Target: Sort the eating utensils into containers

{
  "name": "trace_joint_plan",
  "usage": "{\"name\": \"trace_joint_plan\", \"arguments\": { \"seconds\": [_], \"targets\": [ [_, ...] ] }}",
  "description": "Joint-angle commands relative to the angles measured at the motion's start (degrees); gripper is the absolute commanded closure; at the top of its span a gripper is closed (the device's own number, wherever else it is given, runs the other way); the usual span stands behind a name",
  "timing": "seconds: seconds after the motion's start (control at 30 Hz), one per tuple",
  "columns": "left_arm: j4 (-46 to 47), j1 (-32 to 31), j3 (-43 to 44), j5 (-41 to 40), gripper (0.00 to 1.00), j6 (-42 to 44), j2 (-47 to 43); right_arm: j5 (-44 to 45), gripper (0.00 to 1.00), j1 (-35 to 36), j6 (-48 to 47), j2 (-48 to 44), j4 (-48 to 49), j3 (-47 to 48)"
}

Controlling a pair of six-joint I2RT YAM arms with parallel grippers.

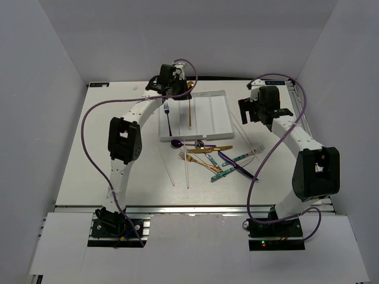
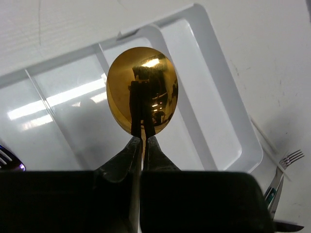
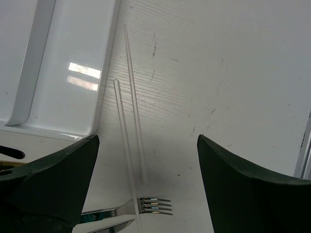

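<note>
Gold spoon (image 2: 142, 82) | clamped in left jaws | over tray (image 2: 199, 97)

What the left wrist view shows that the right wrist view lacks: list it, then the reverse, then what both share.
Left wrist only: the left gripper shut on a gold spoon over the white tray, plus a purple fork tip at the frame edge. Right wrist only: the right gripper, open and empty, above two chopsticks lying beside the tray. Shared: the tray, a silver fork, and probably one chopstick, faint in the left wrist view.
</note>
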Motion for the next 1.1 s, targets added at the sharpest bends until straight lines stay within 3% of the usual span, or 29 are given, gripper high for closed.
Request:
{"name": "trace_joint_plan", "arguments": {
  "seconds": [0.0,0.4,0.57,0.8,0.9,1.07],
  "targets": [
    [1.19,-0.26,-2.39,0.08,1.00,0.23,-0.59,-0.52,0.12,-0.46,0.52,0.36,0.15,2.90],
    [-2.41,-0.26,-4.51,-1.77,1.00,-1.61,1.51,-0.96,0.11,-0.55,0.88,1.25,-1.35,4.75],
    [-4.61,-0.34,-3.55,-2.55,0.82,-2.67,2.39,-1.14,0.11,-0.72,0.97,1.16,-1.70,4.75],
    [-6.02,-0.08,-1.09,-6.59,0.46,-3.90,-0.32,-2.28,0.16,-0.11,4.11,-1.56,-2.58,5.28],
    [-6.28,0.71,-0.73,-8.09,0.35,-5.03,-4.54,-3.52,0.19,3.57,8.33,-5.42,-2.75,4.58],
    [-9.44,7.10,-3.28,-10.55,0.19,-11.27,-15.41,-1.40,0.26,17.19,14.23,-7.55,-5.12,4.40]
  ]
}}
